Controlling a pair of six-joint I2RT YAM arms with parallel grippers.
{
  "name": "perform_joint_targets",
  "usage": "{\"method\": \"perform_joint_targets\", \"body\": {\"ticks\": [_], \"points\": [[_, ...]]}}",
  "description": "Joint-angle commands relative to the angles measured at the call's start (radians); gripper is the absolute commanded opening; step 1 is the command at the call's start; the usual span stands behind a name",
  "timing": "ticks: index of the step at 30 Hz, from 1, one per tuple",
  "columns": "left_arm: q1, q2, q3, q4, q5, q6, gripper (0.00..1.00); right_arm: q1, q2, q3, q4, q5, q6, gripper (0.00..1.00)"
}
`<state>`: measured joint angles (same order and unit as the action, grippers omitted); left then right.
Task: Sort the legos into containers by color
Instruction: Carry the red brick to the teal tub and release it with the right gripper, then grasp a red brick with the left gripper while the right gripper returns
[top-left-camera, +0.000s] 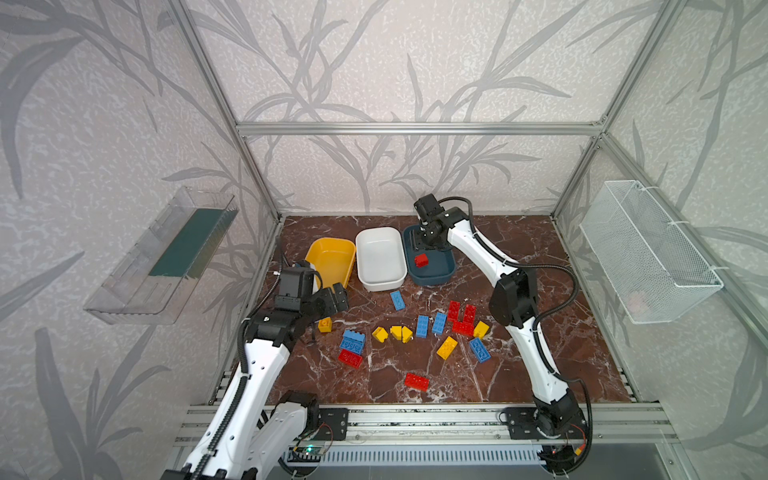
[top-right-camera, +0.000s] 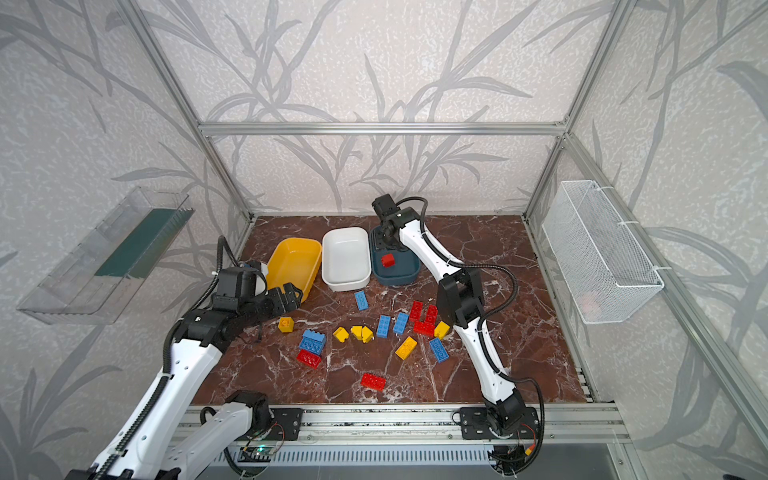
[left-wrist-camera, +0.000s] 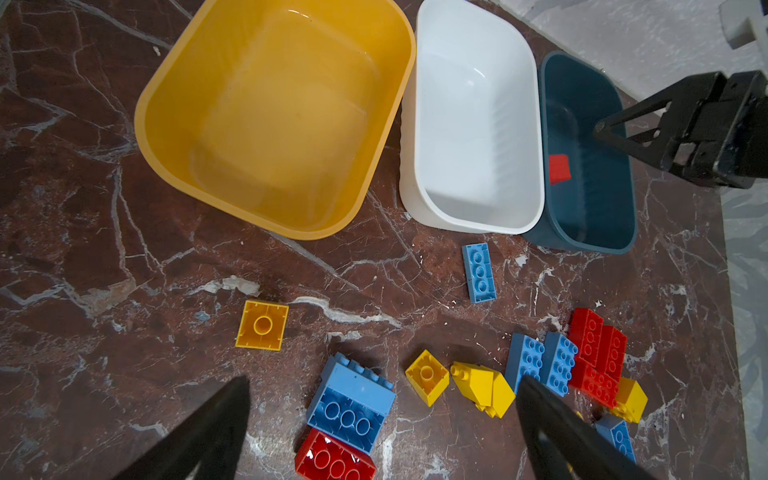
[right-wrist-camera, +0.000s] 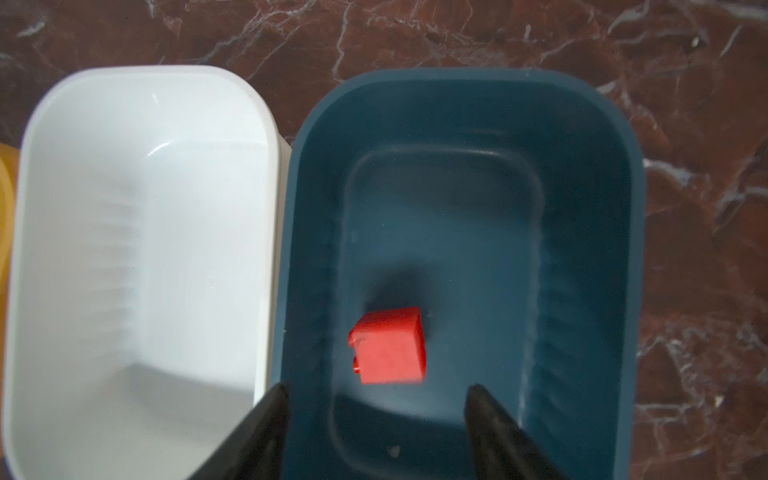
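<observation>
Closest to the front, a lone red lego (top-left-camera: 416, 381) lies flat on the brown marble surface (top-left-camera: 519, 374). A bit further back, the other legos (top-left-camera: 424, 328) are spread out on the surface in red, yellow and blue. On the left, a blue lego (top-left-camera: 352, 341) sits right against a flat red lego (top-left-camera: 350, 358). On the right, three red ones are bunched together.

The left tool (left-wrist-camera: 382, 378) hangs over the left side of the legos. Its two fingers are spread wide, with nothing held between them. A small yellow lego (top-left-camera: 325, 324) lies just by it.

Furthest back, three tubs stand in a row: the yellow tub (top-left-camera: 332, 262), the white tub (top-left-camera: 380, 257) and the blue tub (top-left-camera: 432, 279). The white and blue tubs touch. A small red lego (right-wrist-camera: 390, 345) is inside the blue tub. The right tool (right-wrist-camera: 376, 388) hangs over that tub with its fingers apart, not gripping the lego.
</observation>
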<state>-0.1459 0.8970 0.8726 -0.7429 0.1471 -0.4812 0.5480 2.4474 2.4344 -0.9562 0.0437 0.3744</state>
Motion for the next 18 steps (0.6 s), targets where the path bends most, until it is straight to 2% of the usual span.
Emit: {"method": "perform_joint_targets", "body": {"ticks": [1,4,7,12,15,18], "points": [[-0.068,0.032,0.017,-0.048,-0.060,0.028,0.99,-0.002,-0.029,0.019,-0.050,-0.013,-0.008,0.80],[-0.192,0.062,0.042,-0.103,-0.180,0.017,0.99,-0.002,-0.099,-0.042,-0.045,-0.015,-0.018,0.82],[-0.260,0.075,0.067,-0.168,-0.220,-0.021,0.99,-0.002,-0.247,-0.227,0.035,-0.033,-0.042,0.82],[-0.336,0.066,0.052,-0.211,-0.216,-0.115,0.99,-0.002,-0.598,-0.746,0.347,-0.145,-0.096,0.82],[-0.400,0.068,0.009,-0.219,-0.248,-0.185,0.99,-0.002,-0.822,-1.056,0.548,-0.173,-0.092,0.83],[-0.452,0.078,-0.058,-0.210,-0.271,-0.254,0.99,-0.005,-1.004,-1.283,0.654,-0.195,-0.081,0.85]]}}
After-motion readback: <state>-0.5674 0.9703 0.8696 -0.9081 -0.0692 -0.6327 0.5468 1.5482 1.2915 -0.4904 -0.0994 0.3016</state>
